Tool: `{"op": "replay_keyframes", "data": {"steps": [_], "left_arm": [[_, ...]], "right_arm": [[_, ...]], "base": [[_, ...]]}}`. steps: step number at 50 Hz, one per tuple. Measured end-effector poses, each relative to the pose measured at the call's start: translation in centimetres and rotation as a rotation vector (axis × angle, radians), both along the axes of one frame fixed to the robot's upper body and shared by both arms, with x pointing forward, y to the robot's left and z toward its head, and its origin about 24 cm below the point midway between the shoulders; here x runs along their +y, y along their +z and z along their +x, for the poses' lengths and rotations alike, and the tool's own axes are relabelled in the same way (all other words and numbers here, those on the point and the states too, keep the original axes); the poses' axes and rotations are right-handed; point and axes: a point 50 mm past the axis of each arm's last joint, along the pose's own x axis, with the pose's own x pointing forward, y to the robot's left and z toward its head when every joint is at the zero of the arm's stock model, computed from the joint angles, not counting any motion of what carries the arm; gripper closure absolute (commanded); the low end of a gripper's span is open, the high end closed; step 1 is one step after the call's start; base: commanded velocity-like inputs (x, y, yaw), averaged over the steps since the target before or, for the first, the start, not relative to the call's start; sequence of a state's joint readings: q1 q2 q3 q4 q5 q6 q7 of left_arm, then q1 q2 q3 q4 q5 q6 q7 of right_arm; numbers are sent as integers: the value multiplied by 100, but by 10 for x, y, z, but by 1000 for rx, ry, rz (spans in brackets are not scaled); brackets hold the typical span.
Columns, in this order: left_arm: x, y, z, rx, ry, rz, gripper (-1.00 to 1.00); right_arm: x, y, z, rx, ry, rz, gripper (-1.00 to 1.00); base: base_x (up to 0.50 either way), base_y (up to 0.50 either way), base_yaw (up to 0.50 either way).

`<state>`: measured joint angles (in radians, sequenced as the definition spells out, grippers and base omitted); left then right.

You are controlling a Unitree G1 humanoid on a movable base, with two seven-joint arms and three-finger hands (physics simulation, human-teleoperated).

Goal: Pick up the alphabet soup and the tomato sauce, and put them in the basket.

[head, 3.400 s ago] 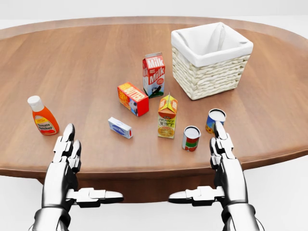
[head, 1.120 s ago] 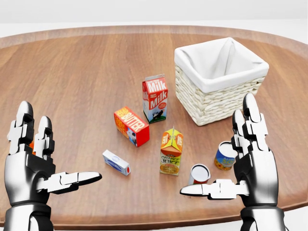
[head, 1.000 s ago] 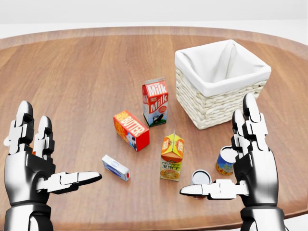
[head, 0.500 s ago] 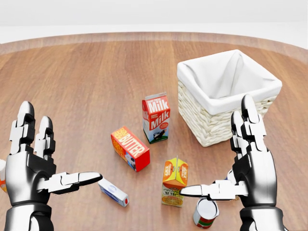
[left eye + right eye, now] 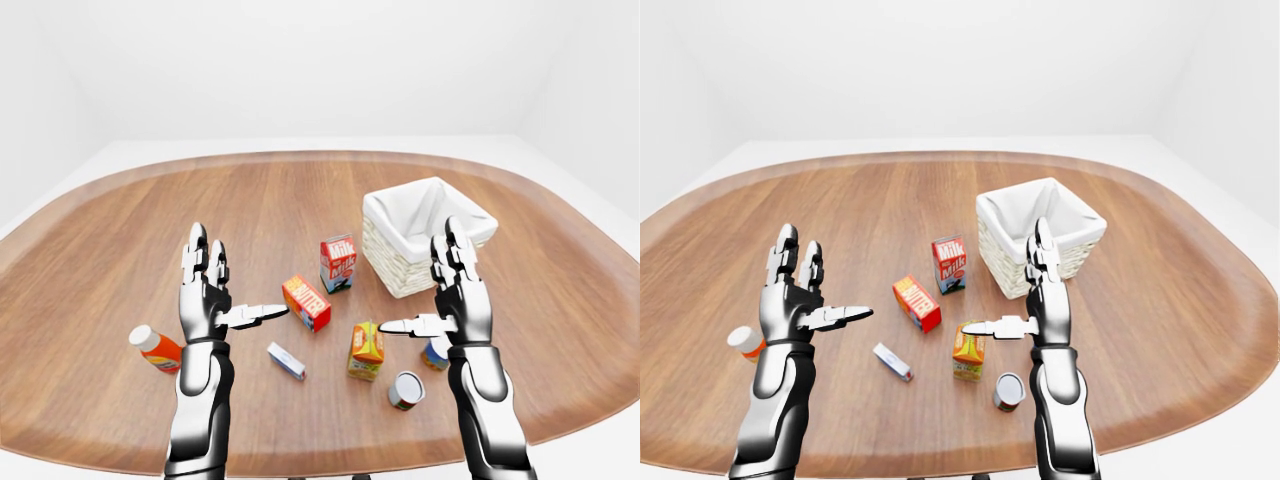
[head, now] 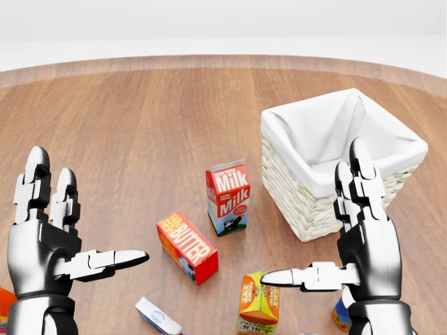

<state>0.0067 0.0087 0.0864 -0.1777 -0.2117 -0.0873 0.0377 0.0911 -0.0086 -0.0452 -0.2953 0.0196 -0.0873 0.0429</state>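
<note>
The red-and-green tomato sauce can (image 5: 405,390) stands on the wooden table (image 5: 120,260), below my right hand in the left-eye view. The blue-and-yellow alphabet soup can (image 5: 435,353) stands just behind my right wrist, mostly hidden; a sliver of it shows at the bottom of the head view (image 6: 341,314). The white-lined wicker basket (image 5: 395,272) stands above and right of them and looks empty. My left hand (image 5: 240,278) and my right hand (image 5: 425,295) are raised over the table, palms facing forward, fingers spread, holding nothing.
Between the hands stand a milk carton (image 5: 338,263), a red butter box (image 5: 306,302) and an orange juice carton (image 5: 366,350). A small blue-and-white box (image 5: 286,361) lies lower. An orange bottle (image 5: 155,348) lies left of my left arm.
</note>
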Motion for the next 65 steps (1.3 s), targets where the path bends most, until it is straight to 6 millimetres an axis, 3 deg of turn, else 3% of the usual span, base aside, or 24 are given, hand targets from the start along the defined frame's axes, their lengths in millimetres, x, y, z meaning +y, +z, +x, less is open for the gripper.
{"op": "replay_keyframes", "data": {"steps": [22, 46, 65], "left_arm": [[0, -2, 1, 7, -2, 0, -100], [0, -2, 0, 6, -6, 10, -100], [-1, -3, 0, 14, -8, 19, -100]], "right_arm": [[0, 3, -1, -12, 4, -1, -100], [0, -1, -3, 2, -1, -1, -100], [-6, 18, -34, -59, -32, -105, -100]], "base": [[24, 0, 0], [0, 0, 0], [0, 0, 0]]}}
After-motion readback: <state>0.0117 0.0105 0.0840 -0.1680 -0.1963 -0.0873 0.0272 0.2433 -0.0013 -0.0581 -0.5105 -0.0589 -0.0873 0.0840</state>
